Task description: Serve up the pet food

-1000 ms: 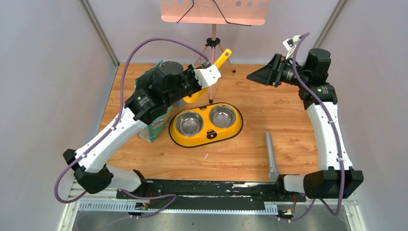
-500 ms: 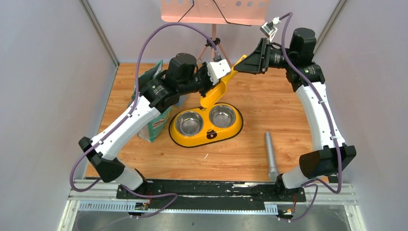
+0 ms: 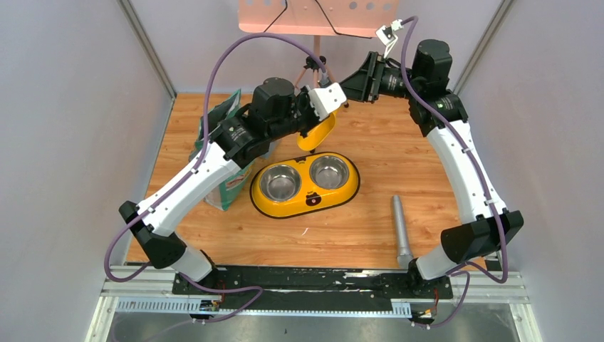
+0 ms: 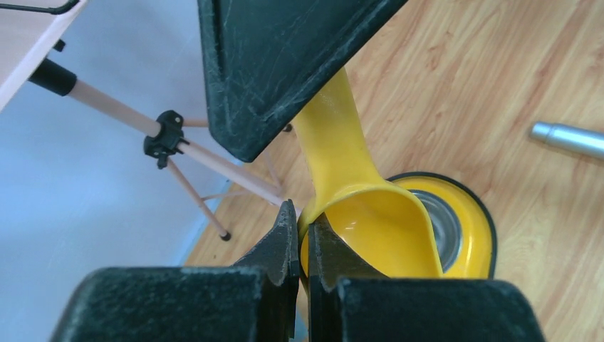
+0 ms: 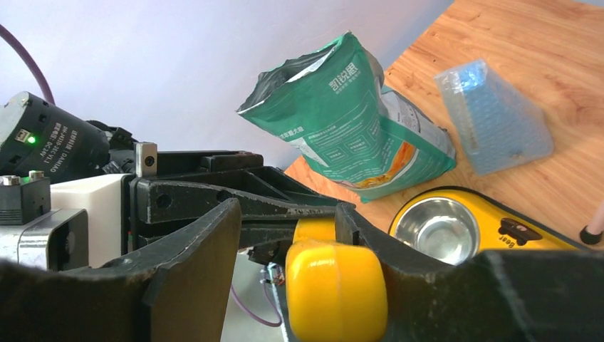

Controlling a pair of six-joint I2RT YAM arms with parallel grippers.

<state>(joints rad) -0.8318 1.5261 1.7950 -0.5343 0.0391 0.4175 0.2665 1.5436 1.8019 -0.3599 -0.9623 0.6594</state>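
The left gripper (image 4: 300,217) is pinched tight on the rim of the scoop (image 4: 374,228), holding it in the air at 12 o'clock from the feeder (image 3: 303,204). The right gripper (image 5: 286,208), at 1 o'clock from the left one, has its jaws apart around the handle (image 5: 335,292), which lies against one finger with a gap to the other. The bag (image 5: 349,114) stands open-mouthed on the table (image 3: 370,228) at 9 o'clock from the feeder. A tube (image 3: 401,228) lies at 4 o'clock. The pet food cannot be seen in any view; what shows of the scoop's inside is plain yellow, and the bowls (image 3: 281,182) show steel.
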